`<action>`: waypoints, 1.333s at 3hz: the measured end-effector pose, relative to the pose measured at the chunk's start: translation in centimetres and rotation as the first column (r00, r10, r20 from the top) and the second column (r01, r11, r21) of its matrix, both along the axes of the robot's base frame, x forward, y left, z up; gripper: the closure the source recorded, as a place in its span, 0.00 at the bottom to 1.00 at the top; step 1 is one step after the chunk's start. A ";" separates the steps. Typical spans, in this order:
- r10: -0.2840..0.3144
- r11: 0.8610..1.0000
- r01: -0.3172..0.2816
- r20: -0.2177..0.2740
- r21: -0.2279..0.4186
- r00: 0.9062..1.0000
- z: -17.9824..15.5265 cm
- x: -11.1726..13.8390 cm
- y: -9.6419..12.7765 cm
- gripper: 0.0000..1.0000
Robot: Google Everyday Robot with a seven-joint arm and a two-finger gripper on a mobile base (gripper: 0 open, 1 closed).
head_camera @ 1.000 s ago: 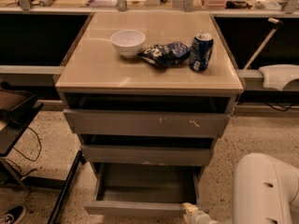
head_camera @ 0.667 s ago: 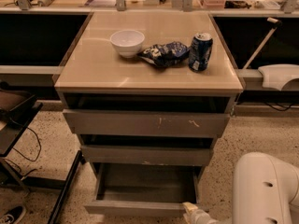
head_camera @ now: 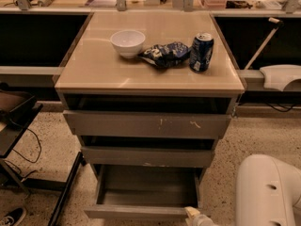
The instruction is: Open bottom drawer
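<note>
The bottom drawer (head_camera: 141, 212) of the grey cabinet stands pulled out toward me, showing its shallow grey box interior (head_camera: 148, 187), which holds nothing I can see. Above it are the middle drawer front (head_camera: 148, 157) and the top drawer front (head_camera: 148, 125) with pale scratches, both pushed in. My gripper (head_camera: 197, 217) shows only as a pale tip at the frame's bottom edge, at the right end of the open drawer's front. My white arm (head_camera: 268, 192) fills the lower right corner.
On the cabinet's tan top (head_camera: 94, 69) stand a white bowl (head_camera: 127, 42), a blue chip bag (head_camera: 164, 54) and a blue soda can (head_camera: 201, 52). A dark stand (head_camera: 14, 121) with cables is at left. A speckled floor (head_camera: 42, 182) surrounds the cabinet.
</note>
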State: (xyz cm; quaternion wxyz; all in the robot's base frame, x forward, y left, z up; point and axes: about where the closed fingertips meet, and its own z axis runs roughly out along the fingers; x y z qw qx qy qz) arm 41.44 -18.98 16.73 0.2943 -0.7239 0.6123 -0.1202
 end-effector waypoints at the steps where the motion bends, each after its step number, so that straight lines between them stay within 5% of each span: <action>1: 0.000 1.000 0.000 -0.005 -0.005 1.000 -0.2 -1.3 -0.3 1.00; 3: 0.002 1.000 -0.003 -0.012 -0.010 1.000 -0.3 -2.8 -0.6 1.00; 4: 0.002 1.000 -0.003 -0.012 -0.010 1.000 0.0 -2.8 -0.6 0.81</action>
